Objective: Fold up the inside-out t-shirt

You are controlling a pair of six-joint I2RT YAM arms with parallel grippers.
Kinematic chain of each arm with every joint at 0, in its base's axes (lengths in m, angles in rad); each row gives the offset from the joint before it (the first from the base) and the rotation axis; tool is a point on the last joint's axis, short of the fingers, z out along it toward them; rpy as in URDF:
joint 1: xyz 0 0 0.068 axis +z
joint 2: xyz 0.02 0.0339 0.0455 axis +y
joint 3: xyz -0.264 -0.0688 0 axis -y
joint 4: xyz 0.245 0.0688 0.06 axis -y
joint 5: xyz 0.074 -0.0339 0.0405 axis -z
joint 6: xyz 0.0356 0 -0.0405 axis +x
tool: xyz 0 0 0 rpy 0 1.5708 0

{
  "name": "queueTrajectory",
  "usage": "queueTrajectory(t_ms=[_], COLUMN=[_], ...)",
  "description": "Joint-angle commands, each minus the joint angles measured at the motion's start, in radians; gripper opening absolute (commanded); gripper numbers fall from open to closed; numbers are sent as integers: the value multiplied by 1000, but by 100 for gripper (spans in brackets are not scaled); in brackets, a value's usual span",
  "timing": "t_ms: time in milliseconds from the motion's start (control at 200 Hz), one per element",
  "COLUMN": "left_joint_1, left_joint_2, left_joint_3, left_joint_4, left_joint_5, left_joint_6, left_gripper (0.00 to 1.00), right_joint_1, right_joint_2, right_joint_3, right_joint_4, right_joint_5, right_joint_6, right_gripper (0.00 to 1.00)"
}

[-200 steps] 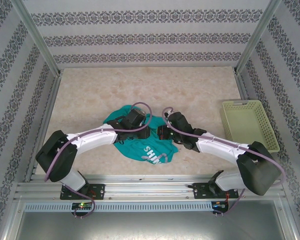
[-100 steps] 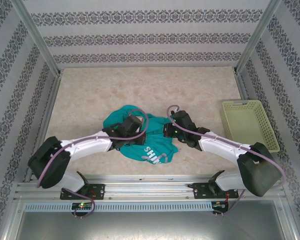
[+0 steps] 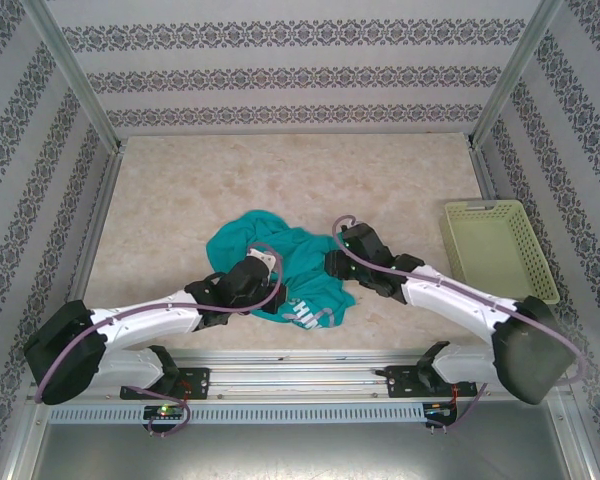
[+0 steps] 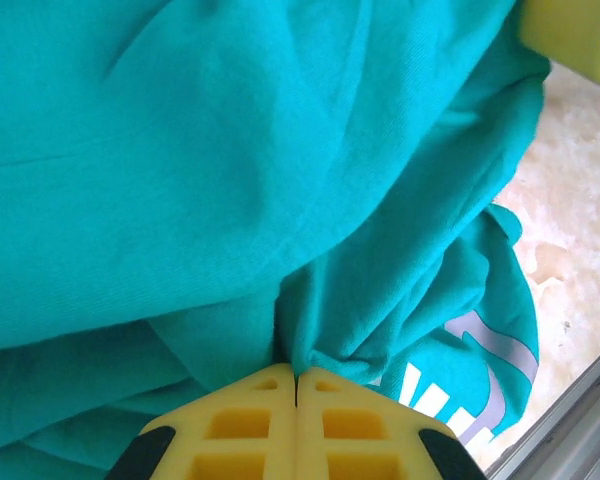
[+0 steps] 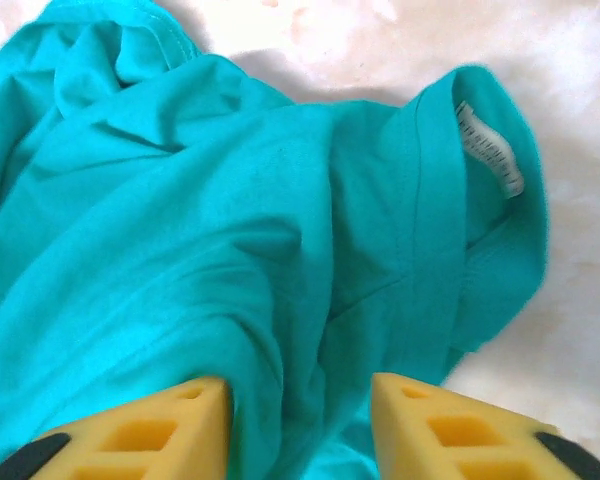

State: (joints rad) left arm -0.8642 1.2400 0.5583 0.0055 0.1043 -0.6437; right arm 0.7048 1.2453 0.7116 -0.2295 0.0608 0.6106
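The teal-green t-shirt (image 3: 280, 262) lies crumpled near the table's front middle, white print (image 3: 302, 313) showing at its near edge. My left gripper (image 3: 264, 274) rests on its near-left part. In the left wrist view the left gripper (image 4: 297, 376) is shut on a bunched fold of the t-shirt (image 4: 230, 150), with white lettering (image 4: 480, 385) to the right. My right gripper (image 3: 332, 263) sits at the shirt's right side. In the right wrist view the right gripper (image 5: 300, 400) is open, its fingers straddling a ridge of the t-shirt (image 5: 230, 220). A white neck tag (image 5: 490, 145) shows at the upper right.
A pale yellow-green basket (image 3: 500, 248) stands at the table's right edge. Bare marbled tabletop (image 3: 280, 180) lies beyond the shirt. A metal rail (image 3: 300, 360) runs along the near edge. The right gripper's yellow finger (image 4: 570, 35) shows in the left wrist view's top right corner.
The left arm has drawn back toward the near edge, its gripper sliding toward the near left over the shirt. More cloth now shows behind it. The right gripper barely shifted.
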Motion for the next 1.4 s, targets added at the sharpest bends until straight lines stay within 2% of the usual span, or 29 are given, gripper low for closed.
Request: queueTrajectory(t_ms=[0,125,280,455,634,709,754,784,844,1004,1204,1399], left_joint_1=[-23,-40,-48,-53,-56,-56,-57,-57,-56,-53,-53,-69], left_joint_2=[3,16,35,40,49,52,53,52,41,34,101,124], left_joint_3=[-21,-16,-5,-5,0,1,3,2,-1,7,66,136], left_joint_4=[94,107,94,104,111,114,114,113,105,46,-10,-74], left_joint_5=[5,-3,-19,-11,-8,-8,-9,-14,-37,-117,-104,-74], left_joint_6=[4,20,17,15,17,17,16,15,11,3,33,93], left_gripper=[0,0,0,0,0,0,0,0,0,0,0,18], right_joint_1=[102,153,167,167,167,167,167,167,168,168,168,168], right_joint_2=[-53,9,129,223,294,314,321,324,300,114,-99,-198], right_joint_3=[86,107,117,154,182,187,190,190,184,103,-62,-225], right_joint_4=[-148,-115,-45,-31,-41,-38,-37,-40,-45,-4,94,212], right_joint_5=[115,54,16,56,139,156,159,161,161,92,-40,-41], right_joint_6=[-69,-51,-22,-28,-41,-48,-52,-52,-53,-70,-57,-9], right_gripper=[42,39,34,33,36,30,23,14,0,0,0,0])
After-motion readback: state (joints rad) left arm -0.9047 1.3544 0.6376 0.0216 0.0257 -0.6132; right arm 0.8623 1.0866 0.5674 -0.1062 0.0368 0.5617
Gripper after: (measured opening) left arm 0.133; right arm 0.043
